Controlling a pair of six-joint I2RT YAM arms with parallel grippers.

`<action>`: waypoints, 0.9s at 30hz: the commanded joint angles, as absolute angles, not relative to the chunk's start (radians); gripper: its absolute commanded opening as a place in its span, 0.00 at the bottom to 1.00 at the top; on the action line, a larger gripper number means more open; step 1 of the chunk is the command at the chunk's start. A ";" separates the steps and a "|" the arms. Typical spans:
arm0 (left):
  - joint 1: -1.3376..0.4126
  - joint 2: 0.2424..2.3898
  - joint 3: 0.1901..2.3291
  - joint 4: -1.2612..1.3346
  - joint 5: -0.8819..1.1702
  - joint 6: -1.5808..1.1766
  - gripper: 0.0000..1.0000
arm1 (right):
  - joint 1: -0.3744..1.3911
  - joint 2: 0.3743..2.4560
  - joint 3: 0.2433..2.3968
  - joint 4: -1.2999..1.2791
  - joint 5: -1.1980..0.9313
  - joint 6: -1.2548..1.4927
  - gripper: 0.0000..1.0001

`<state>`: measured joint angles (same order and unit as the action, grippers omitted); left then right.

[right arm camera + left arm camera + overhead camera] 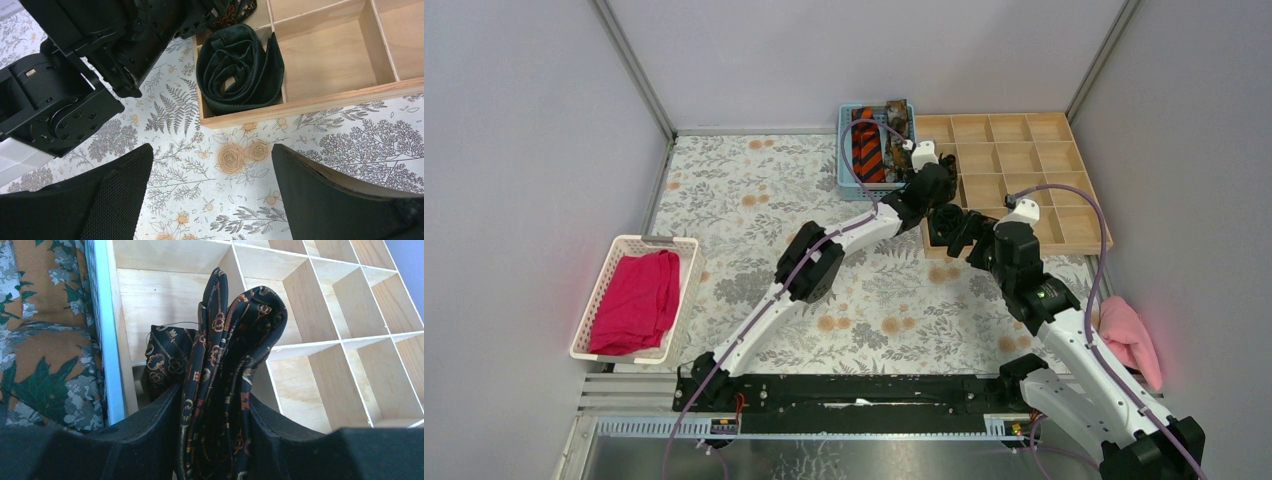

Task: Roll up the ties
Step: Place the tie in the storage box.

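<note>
Silky dark fabric patterned in orange and gold, the brown tie (235,340) is clamped between the fingers of the left claw (212,412). It is bunched in loose upright folds that rise beyond the fingertips, and one part hangs into the compartment just past them. The wooden tray (320,305) lies beneath and ahead of this claw. The right claw (210,170) is held spread wide and empty above the tablecloth. The black tie (240,67), already coiled, is seated in the corner compartment just ahead of it. An orange-and-black striped tie (865,146) is seen as a strip in the blue basket (864,185), off to the left of the left claw. The ties are judged light, limp and slippery, so a coil is likely to spring open once released. It is best pinched across its whole thickness at the sides of the roll — not by one loose layer — and set down where the compartment walls can keep it wound.
</note>
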<state>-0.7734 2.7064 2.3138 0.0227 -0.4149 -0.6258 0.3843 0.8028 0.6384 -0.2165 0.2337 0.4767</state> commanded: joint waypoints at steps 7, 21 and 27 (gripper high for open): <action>-0.775 2.575 2.090 0.043 -0.354 -0.615 0.58 | 0.388 0.830 0.686 -0.175 0.276 0.495 0.97; -0.762 2.491 2.009 0.158 -0.258 -0.635 0.95 | 0.385 0.921 0.750 -0.165 0.329 0.499 0.98; -0.747 2.391 1.932 0.266 -0.291 -0.630 0.97 | 0.373 1.004 0.797 -0.144 0.347 0.493 0.97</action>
<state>-0.7723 2.4653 1.9427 0.1757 -0.2687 -0.6346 0.3801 0.9710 0.7326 -0.1905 0.3016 0.4942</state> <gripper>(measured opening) 0.961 0.972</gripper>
